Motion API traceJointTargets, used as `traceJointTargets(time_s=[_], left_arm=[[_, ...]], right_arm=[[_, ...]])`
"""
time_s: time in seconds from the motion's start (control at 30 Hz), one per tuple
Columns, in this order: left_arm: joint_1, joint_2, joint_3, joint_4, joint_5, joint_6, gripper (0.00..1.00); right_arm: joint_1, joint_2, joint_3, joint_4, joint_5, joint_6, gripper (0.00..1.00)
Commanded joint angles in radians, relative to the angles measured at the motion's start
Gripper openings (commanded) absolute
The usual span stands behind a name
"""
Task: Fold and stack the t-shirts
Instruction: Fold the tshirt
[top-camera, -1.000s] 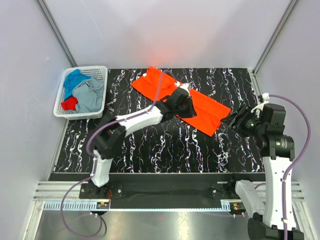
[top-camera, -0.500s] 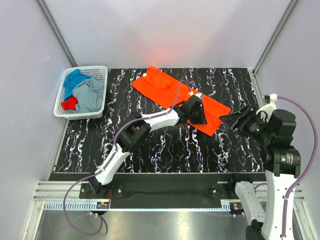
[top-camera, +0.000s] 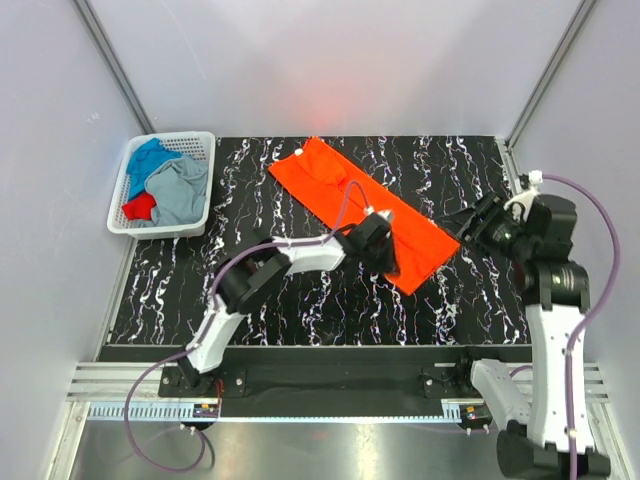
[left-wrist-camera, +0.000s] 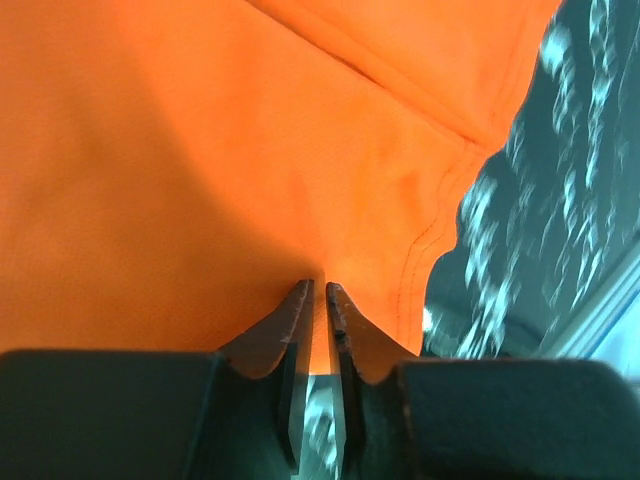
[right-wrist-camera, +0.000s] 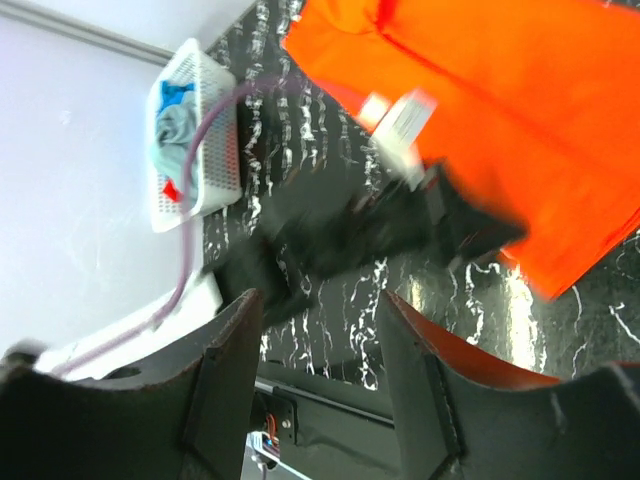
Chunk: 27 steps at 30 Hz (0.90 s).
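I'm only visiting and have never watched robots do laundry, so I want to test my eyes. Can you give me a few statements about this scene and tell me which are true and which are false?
1. The orange t-shirt lies spread on the table, outside the basket. True.
2. The left gripper hangs wide open above the shirt. False: its fingers are pinched on the orange cloth near the hem.
3. The basket holds blue cloth, grey cloth and red cloth. True.
4. The right gripper is shut. False: it is open, held high above the table.
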Motion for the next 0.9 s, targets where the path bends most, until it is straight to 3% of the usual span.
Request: traceJointTargets(time_s=[0.0, 0.17, 0.2, 0.33, 0.5, 0.73, 0.87], left_arm=[[-0.024, -0.117, -0.260, -0.083, -0.049, -0.018, 0.19], [-0.037, -0.414, -0.592, -0.101, -0.168, -0.047, 0.21], [-0.038, -0.463, -0.705, -0.112, -0.174, -0.068, 0.22], [-0.035, -0.735, -0.892, -0.181, -0.280, -0.107, 0.27], [-0.037, -0.890, -0.918, -0.301, -0.323, -0.115, 0.29], [-0.041, -0.984, -0.892, -0.236, -0.251, -0.093, 0.30], [-0.046, -0.989, -0.887, -0.279, -0.250, -0.076, 0.30]], right_arm=[[-0.002, 0.107, -0.013, 0.102, 0.011, 0.007, 0.57], [-0.002, 0.193, -0.107, 0.182, 0.011, 0.001, 0.56], [-0.002, 0.225, -0.161, 0.210, 0.005, -0.003, 0.53], [0.036, 0.298, -0.302, 0.273, 0.005, -0.025, 0.40], [0.159, 0.416, -0.375, 0.279, 0.083, -0.037, 0.24], [0.374, 0.467, -0.414, 0.257, 0.198, -0.014, 0.00], [0.506, 0.460, -0.439, 0.241, 0.223, 0.000, 0.00]])
